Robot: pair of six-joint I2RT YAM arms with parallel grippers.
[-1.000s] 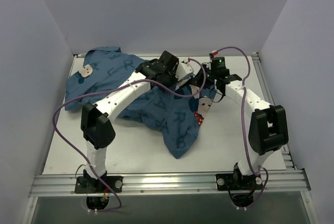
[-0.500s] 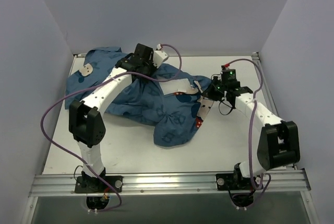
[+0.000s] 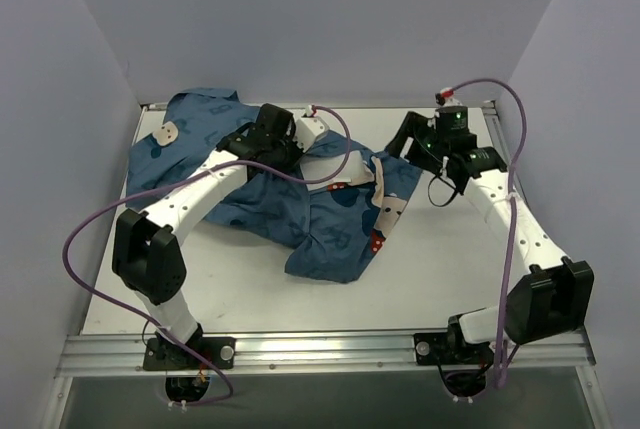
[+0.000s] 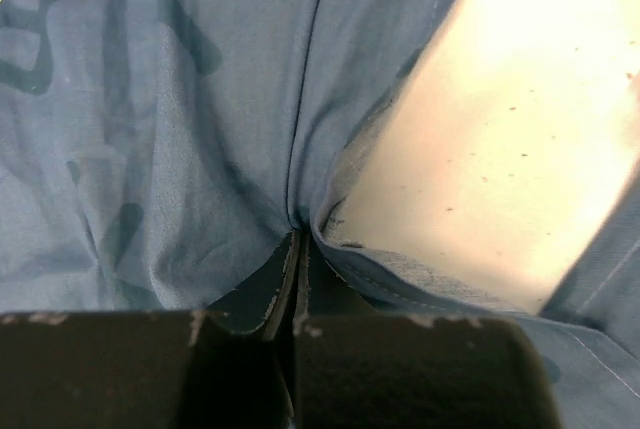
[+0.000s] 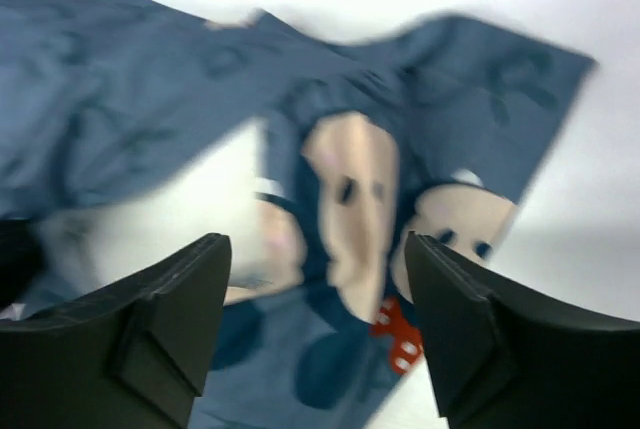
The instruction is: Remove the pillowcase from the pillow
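The blue pillowcase point(image 3: 300, 211) lies crumpled across the table from the far left to the middle. Its mouse faces point(image 3: 392, 211) and red bow point(image 3: 378, 242) are at its right end. My left gripper point(image 3: 297, 144) is shut on a fold of the pillowcase point(image 4: 180, 149) near its hem, jaws pressed together point(image 4: 298, 241). My right gripper point(image 3: 400, 145) hangs open above the right end, with nothing between its fingers point(image 5: 315, 249) and the mouse faces point(image 5: 350, 209) below. I cannot make out the pillow. Pale surface shows past the hem; pillow or table, I cannot tell.
Grey walls point(image 3: 80, 69) close in the table on the left, back and right. A metal rail point(image 3: 320, 349) runs along the near edge by the arm bases. Purple cables point(image 3: 110, 229) loop off both arms. Bare white tabletop point(image 3: 440, 269) shows at the near side and right.
The right gripper has opened, let go of the pillowcase and lifted back toward the far right. The left gripper stayed shut on the fabric after pulling it left; the cloth's right end has settled flatter.
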